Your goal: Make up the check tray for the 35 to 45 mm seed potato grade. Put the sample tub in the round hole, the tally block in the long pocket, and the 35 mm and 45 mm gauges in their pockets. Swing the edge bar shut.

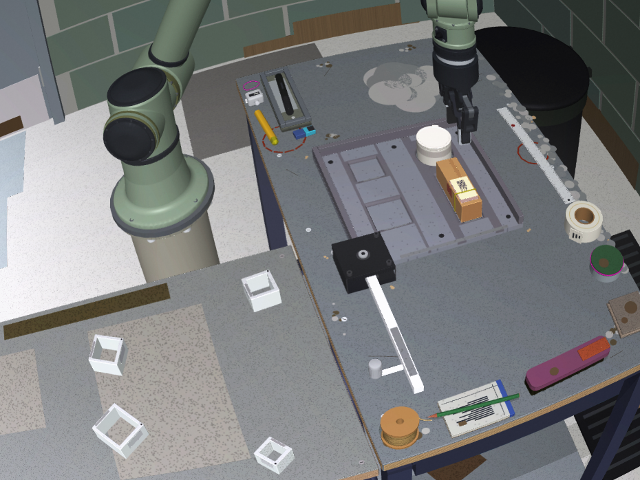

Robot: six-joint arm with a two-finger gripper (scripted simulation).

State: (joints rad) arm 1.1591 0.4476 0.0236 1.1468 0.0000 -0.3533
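Note:
The white round sample tub (433, 144) stands in the tray (413, 194) at its far right corner, and the orange tally block (458, 189) lies in the long pocket just in front of it. My gripper (461, 120) hangs open and empty above the tray's far edge, right of the tub. Several white square gauges sit on the lower table to the left: one (261, 291) near the bench, one (107, 354) further left, and two (120, 430) (274, 454) near the front. The white edge bar (395, 333) sticks out from its black hinge block (364, 262) toward the front.
The tray's raised rim lies just under my fingers. A steel ruler (536, 153) and tape roll (584, 220) lie to the right, with a black bin (532, 77) behind. A wire spool (399, 426), notepad (478, 408) and purple brush (567, 362) line the front edge.

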